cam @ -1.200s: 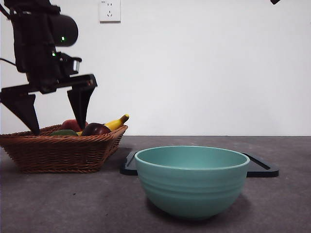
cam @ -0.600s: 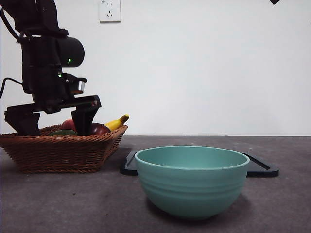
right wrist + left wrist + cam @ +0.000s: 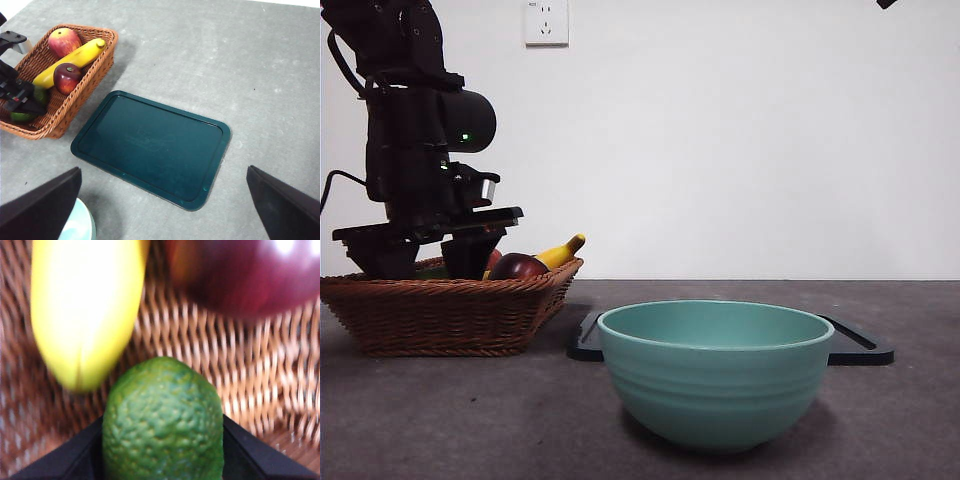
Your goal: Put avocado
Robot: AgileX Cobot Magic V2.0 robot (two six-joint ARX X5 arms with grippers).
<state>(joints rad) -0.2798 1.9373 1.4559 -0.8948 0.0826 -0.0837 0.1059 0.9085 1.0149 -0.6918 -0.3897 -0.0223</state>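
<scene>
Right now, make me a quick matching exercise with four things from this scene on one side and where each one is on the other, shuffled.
Things:
1. avocado
2. banana
3. teal bowl
4. dark green tray

Places:
A. nearest the front camera
B. flat on the table beside the wicker basket
C. between the left gripper's two jaws
D. in the basket, between two red fruits

Pairs: 1-C, 2-D, 3-A, 4-B

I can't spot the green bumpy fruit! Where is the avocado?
The avocado lies in the wicker basket at the table's left in the front view, next to the banana, between the left pincer's two jaws.
</scene>
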